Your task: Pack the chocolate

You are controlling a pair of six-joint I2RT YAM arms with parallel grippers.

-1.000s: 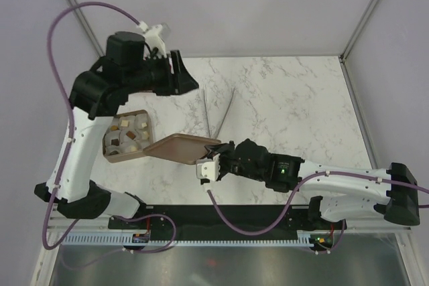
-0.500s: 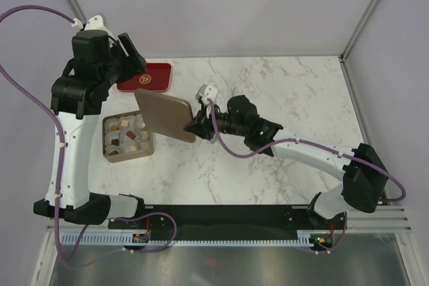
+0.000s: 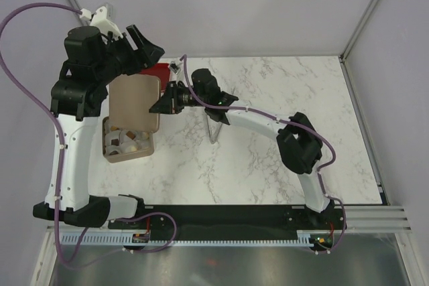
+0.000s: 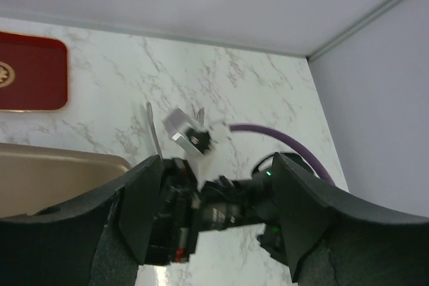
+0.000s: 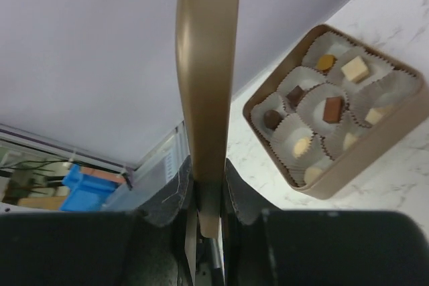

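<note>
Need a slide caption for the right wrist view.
Right jaws shut on the tan lid, held edge-on; box of chocolates beyond.

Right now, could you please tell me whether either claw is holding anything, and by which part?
The right claw grips the flat tan lid by one edge; the left claw is open and holds nothing.

The right arm's fingers (image 5: 171, 199) clamp a tan lid (image 5: 208, 85), seen edge-on and upright. Beside it, an open box (image 5: 362, 157) on the marble bench (image 5: 405, 189) holds cream, tan and brown chocolates (image 5: 333, 108) in white paper cups (image 5: 312, 102).
</note>
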